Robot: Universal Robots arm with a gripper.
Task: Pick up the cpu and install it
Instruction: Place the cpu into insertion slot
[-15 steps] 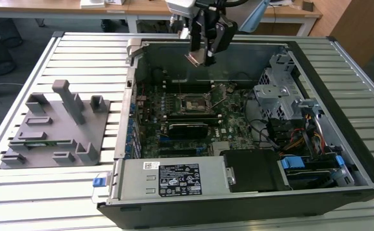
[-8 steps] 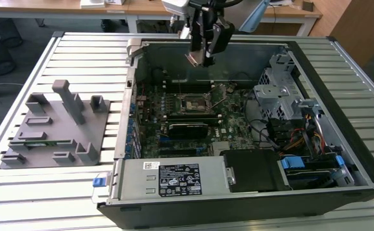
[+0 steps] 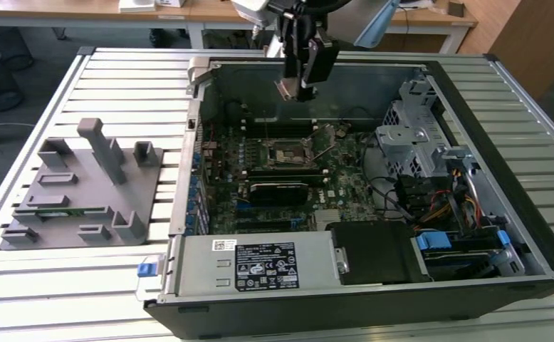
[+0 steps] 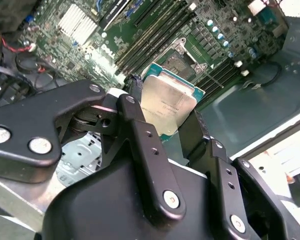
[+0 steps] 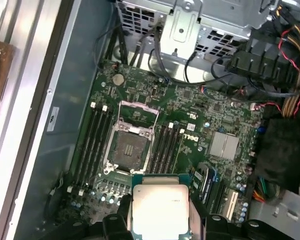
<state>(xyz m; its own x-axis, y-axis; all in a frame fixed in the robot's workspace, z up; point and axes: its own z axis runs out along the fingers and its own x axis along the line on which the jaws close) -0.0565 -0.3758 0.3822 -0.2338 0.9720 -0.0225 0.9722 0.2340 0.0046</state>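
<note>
My gripper point(image 3: 301, 87) hangs above the open computer case point(image 3: 505, 107), over its far wall, shut on the cpu point(image 3: 285, 87). In both wrist views the cpu point(image 4: 167, 102) point(image 5: 160, 205) is a flat square chip with a silvery top and green rim, clamped by its edges between my two black fingers point(image 4: 140, 130). The motherboard socket point(image 5: 130, 147) lies open below, its metal frame lifted, with nothing in it. In the exterior view the socket point(image 3: 285, 152) sits nearer the camera than the gripper. The cpu is well above the board, touching nothing else.
Memory slots point(image 5: 92, 145) flank the socket. A silver heatsink point(image 5: 224, 146), drive cage point(image 3: 410, 135), cables point(image 3: 438, 203) and power supply point(image 3: 258, 263) fill the case. A grey plastic tray point(image 3: 77, 192) holding a green memory stick point(image 3: 63, 210) lies at the exterior view's left.
</note>
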